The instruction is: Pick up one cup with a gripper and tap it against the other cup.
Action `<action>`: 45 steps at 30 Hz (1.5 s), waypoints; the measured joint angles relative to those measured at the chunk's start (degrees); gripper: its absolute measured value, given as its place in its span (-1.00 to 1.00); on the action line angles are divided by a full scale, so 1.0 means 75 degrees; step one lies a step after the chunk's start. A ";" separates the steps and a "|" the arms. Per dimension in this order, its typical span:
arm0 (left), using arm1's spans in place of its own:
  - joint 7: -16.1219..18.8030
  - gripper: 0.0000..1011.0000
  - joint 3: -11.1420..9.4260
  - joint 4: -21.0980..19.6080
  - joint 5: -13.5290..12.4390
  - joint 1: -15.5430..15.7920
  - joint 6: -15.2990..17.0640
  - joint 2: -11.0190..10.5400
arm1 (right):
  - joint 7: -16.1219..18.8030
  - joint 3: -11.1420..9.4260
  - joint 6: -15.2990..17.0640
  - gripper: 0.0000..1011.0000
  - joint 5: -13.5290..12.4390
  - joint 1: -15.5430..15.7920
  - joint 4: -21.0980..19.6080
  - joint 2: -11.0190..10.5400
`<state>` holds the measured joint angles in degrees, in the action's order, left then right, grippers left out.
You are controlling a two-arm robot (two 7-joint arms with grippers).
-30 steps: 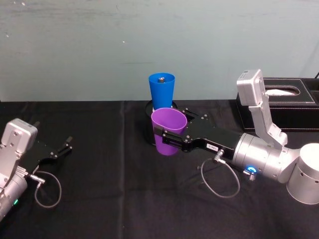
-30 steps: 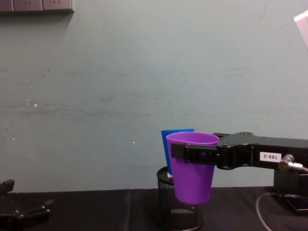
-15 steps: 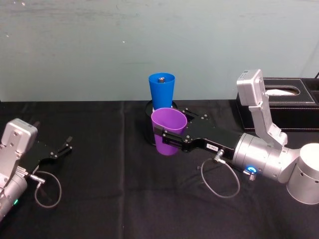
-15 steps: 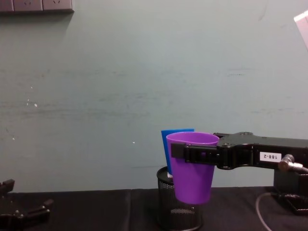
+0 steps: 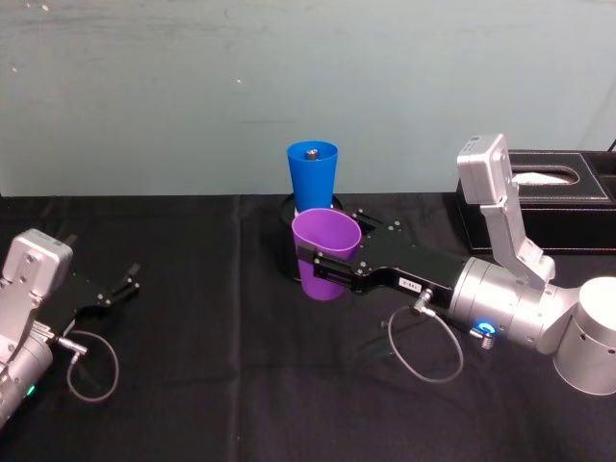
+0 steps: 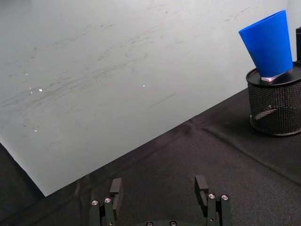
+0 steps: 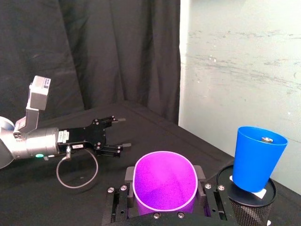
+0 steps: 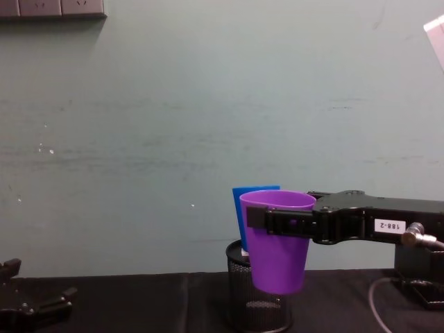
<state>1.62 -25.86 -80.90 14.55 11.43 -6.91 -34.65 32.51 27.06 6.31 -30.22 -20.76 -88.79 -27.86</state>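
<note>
The purple cup is gripped by the right claw and held raised beside the blue cup, which is standing on a mesh holder, for tapping; the left claw is parked spread.

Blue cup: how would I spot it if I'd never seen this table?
At the back middle of the black table, by the wall, stands a black mesh pen holder. The blue cup sits on its top, mouth up. The purple cup in front is held by the right gripper instead.
</note>
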 joint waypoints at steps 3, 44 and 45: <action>0.0000 0.98 0.0000 0.0000 0.0000 0.0000 0.0000 0.0000 | 0.0000 0.0000 0.0000 0.44 0.0000 0.0000 0.0000 0.0000; 0.0000 0.98 0.0001 0.0000 0.0000 0.0000 0.0000 0.0000 | -0.0986 -0.0391 -0.0232 0.44 0.0184 0.0389 0.0021 0.0055; 0.0000 0.98 0.0000 0.0000 0.0000 0.0000 0.0000 0.0000 | -0.0987 -0.0405 -0.0220 0.44 0.0172 0.0389 0.0024 0.0072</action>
<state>1.62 -25.86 -80.90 14.55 11.43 -6.91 -34.65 25.11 24.02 4.67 -28.93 -17.85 -88.61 -27.32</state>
